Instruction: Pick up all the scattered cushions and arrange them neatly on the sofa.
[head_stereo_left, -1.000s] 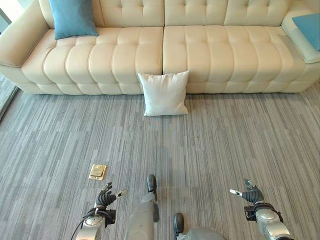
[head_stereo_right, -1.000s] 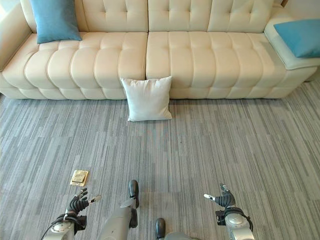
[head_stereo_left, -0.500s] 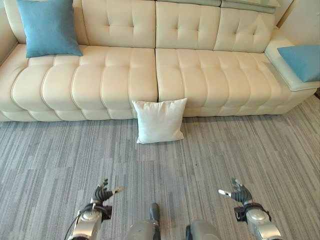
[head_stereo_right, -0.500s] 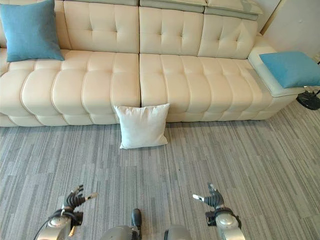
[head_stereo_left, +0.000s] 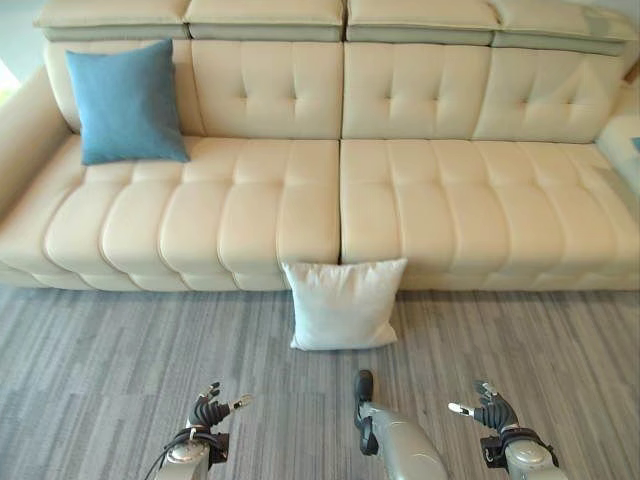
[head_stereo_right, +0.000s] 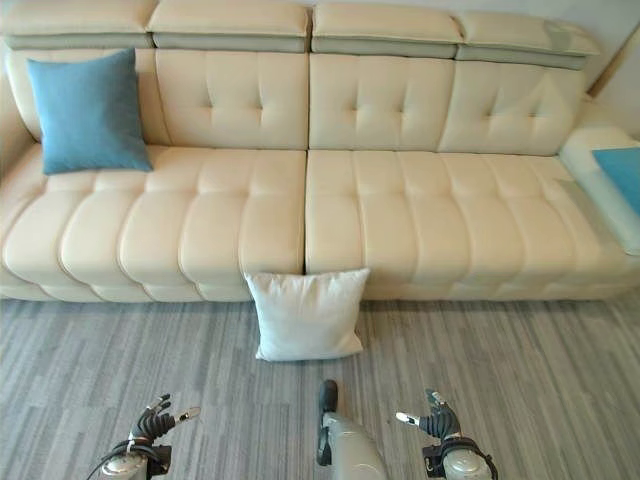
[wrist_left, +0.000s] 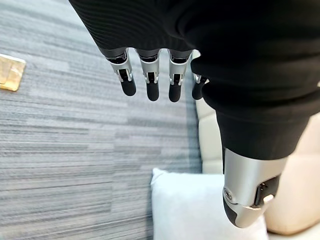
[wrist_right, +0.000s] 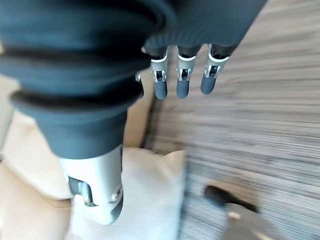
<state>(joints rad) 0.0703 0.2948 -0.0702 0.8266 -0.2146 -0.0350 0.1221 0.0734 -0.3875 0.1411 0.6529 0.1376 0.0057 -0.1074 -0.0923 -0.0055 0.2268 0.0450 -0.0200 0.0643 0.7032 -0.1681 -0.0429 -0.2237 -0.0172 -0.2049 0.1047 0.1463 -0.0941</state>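
A white cushion (head_stereo_left: 343, 304) leans upright against the front of the cream sofa (head_stereo_left: 250, 215), on the grey carpet below the seam between two seats; it also shows as the white cushion (wrist_left: 197, 210) and white cushion (wrist_right: 145, 197) in the wrist views. A blue cushion (head_stereo_left: 127, 102) stands against the backrest at the sofa's left end. Another blue cushion (head_stereo_right: 622, 172) lies on the right-hand section. My left hand (head_stereo_left: 208, 411) and right hand (head_stereo_left: 490, 409) hang low over the carpet, both open and holding nothing, short of the white cushion.
Grey striped carpet (head_stereo_left: 120, 360) runs from me to the sofa. A small brass floor plate (wrist_left: 10, 72) lies on the carpet behind my left hand. The sofa's middle seats are bare.
The camera has moved closer to the sofa and tilted up, so sofa and white cushion sit lower and larger in view. Both hands keep the same open pose.
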